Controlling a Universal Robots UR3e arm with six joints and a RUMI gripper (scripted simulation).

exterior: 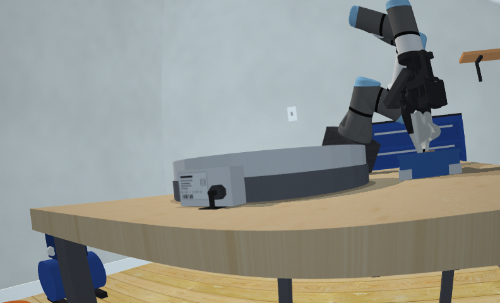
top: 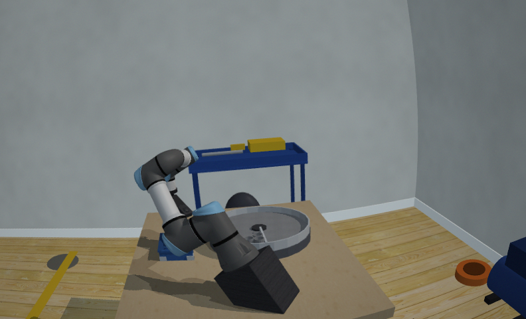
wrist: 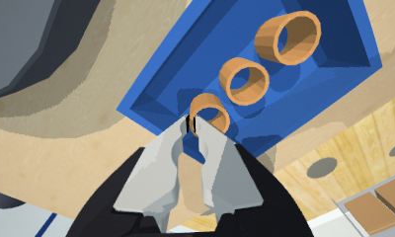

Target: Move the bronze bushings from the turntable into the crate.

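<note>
We see the white two-fingered pincer point(wrist: 193, 123) clamped on the wall of a short bronze-coloured metal bushing point(wrist: 211, 113), its tips pinching the near rim of the sleeve. This held bushing sits low inside the shallow blue rectangular crate point(wrist: 157, 86), at the end nearest the wrist camera. Two more bronze sleeves lie in the same crate: a middle bronze bushing point(wrist: 244, 81) just beyond the held one, and a larger-looking far bronze bushing point(wrist: 287, 39) toward the opposite end. All three stand apart from one another in a row.

In the exterior view we find the pincer point(exterior: 422, 147) reaching down into the crate point(exterior: 429, 166), which rests on the light wooden table point(exterior: 267, 225) just beside the round grey turntable point(exterior: 283, 168). From the top view, the turntable's rim point(top: 297, 232) encloses a few small steel-grey bushings point(top: 256, 236) near its centre. We cannot tell their exact number, since the arm partly hides them.
</note>
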